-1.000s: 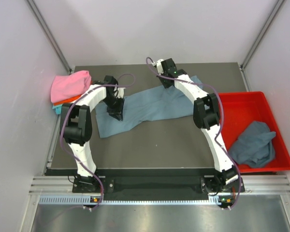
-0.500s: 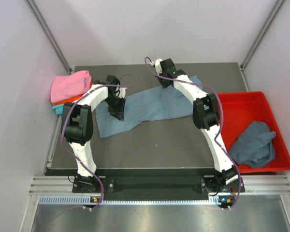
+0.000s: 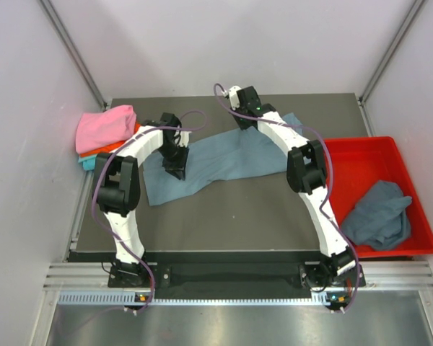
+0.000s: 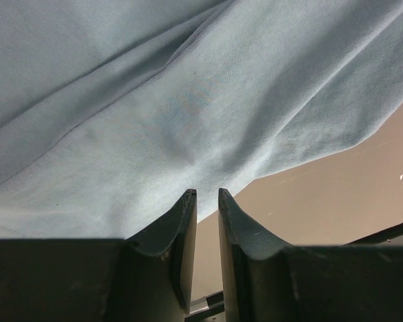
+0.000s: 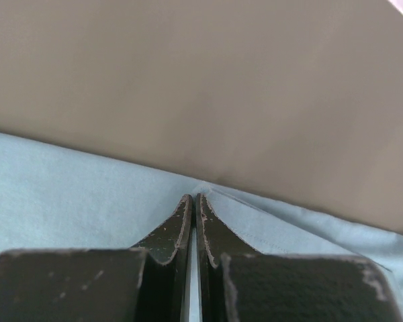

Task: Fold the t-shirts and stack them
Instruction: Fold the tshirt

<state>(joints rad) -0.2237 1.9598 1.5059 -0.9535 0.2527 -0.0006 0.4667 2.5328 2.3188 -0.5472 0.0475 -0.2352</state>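
A slate blue-grey t-shirt [image 3: 224, 158] lies spread and creased across the middle of the table. My left gripper [image 3: 175, 171] is low over its left part. In the left wrist view the shirt [image 4: 188, 100] fills the frame beyond my left gripper [image 4: 207, 194], whose jaws stand narrowly apart with the shirt's edge and bare table between them. My right gripper [image 3: 245, 121] is at the shirt's far edge. In the right wrist view my right gripper [image 5: 195, 198] is shut on a fold of the shirt [image 5: 67, 181]. Folded pink [image 3: 105, 126], orange [image 3: 110, 148] and teal [image 3: 86, 163] shirts are stacked at the far left.
A shallow red tray [image 3: 368, 148] stands at the right edge of the table and holds a crumpled blue-grey shirt [image 3: 379, 215]. The dark table [image 3: 231, 216] shows bare in front of the spread shirt. Grey walls close in the left, far and right sides.
My right gripper has crept a little to the left and farther away with the shirt's edge in it. My left gripper has shifted slightly to the right.
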